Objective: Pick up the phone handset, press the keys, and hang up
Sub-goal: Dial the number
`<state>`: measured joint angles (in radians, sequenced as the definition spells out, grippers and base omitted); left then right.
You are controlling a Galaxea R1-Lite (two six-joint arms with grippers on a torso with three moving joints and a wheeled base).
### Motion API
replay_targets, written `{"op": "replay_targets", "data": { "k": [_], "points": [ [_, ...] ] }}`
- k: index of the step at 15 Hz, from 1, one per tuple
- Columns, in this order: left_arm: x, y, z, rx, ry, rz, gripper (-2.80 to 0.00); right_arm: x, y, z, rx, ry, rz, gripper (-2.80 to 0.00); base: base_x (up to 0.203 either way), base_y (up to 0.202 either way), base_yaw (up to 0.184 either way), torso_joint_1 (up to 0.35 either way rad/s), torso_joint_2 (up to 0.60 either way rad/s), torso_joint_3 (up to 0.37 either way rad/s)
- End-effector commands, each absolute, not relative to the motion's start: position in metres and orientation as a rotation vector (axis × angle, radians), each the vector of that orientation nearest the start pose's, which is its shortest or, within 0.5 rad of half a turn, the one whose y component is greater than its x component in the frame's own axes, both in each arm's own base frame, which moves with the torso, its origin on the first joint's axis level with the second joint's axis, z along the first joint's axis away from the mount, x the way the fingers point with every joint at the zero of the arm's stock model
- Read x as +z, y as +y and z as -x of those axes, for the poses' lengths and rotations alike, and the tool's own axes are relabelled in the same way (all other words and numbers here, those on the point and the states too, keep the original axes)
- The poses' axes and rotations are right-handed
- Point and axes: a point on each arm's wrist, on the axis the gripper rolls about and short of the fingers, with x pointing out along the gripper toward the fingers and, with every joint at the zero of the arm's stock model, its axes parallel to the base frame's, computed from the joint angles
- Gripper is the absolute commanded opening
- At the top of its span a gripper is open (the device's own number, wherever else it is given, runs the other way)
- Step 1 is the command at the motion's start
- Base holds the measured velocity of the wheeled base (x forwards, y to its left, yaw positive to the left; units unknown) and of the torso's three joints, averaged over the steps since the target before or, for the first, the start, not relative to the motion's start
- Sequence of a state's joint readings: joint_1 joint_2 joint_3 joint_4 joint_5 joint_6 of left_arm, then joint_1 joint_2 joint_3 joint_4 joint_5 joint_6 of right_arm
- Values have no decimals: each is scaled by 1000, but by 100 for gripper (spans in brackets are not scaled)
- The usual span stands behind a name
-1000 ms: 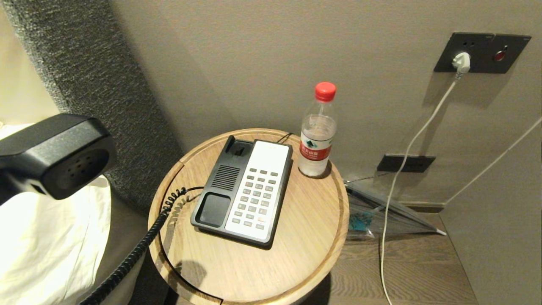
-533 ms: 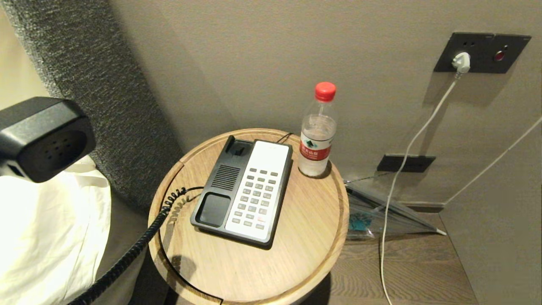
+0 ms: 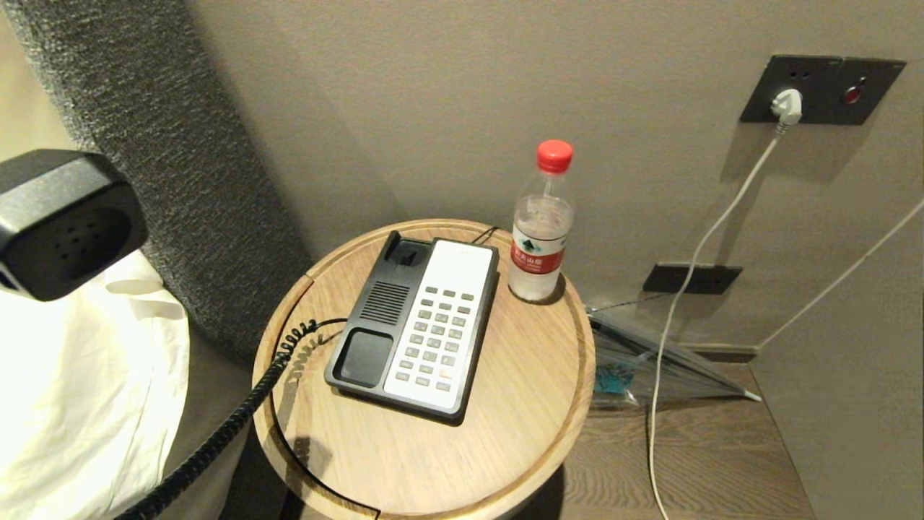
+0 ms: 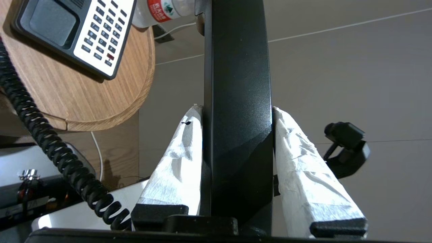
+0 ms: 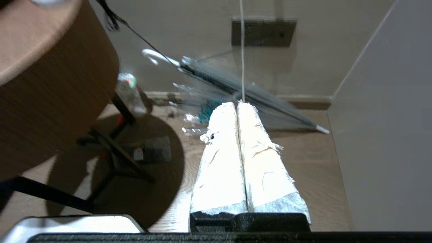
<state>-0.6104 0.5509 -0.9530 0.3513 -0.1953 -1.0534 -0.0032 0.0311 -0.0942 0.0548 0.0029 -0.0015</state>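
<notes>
Closest to us, our left hand [image 4: 237, 111] was clamped on the phone handset [image 4: 237, 84], one padded finger [image 4: 175, 162] on each long side of its middle bar. We held it in the air at our left, well apart from the round bench [image 3: 505, 433]; in the head view only its perforated end [image 3: 61, 224] showed. We judged the handset to be stiff, light and rather smooth plastic, so the narrow middle was the right place to grip, and a firm grip was needed because the coiled cord [image 3: 216, 440] pulled on it from below. Our right hand [image 5: 238, 106] hung low beside the bench, fingers pressed together and holding nothing. Farther away, the phone base [image 3: 415, 328] lay flat on the bench with its cradle empty and its keys free. To the right of it stood a water bottle [image 3: 540, 238], near the wall.
</notes>
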Motion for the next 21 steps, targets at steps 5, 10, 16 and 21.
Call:
{"op": "replay_targets", "data": {
  "k": [5, 10, 16, 21],
  "points": [
    [300, 10, 22, -760, 376, 1011, -280, 175, 6, 96, 244, -21, -78, -280, 0, 0, 0, 0, 0, 0],
    [298, 8, 19, -755, 388, 1007, -280, 255, 10, 51, 404, 186, -224, -280, 0, 0, 0, 0, 0, 0],
    [300, 4, 13, -743, 405, 1000, -280, 277, 12, -55, 538, 482, -247, -280, 0, 0, 0, 0, 0, 0],
    [296, -2, 5, -716, 440, 991, -280, 269, 37, -132, 687, 613, -262, -280, 0, 0, 0, 0, 0, 0]
  ]
}}
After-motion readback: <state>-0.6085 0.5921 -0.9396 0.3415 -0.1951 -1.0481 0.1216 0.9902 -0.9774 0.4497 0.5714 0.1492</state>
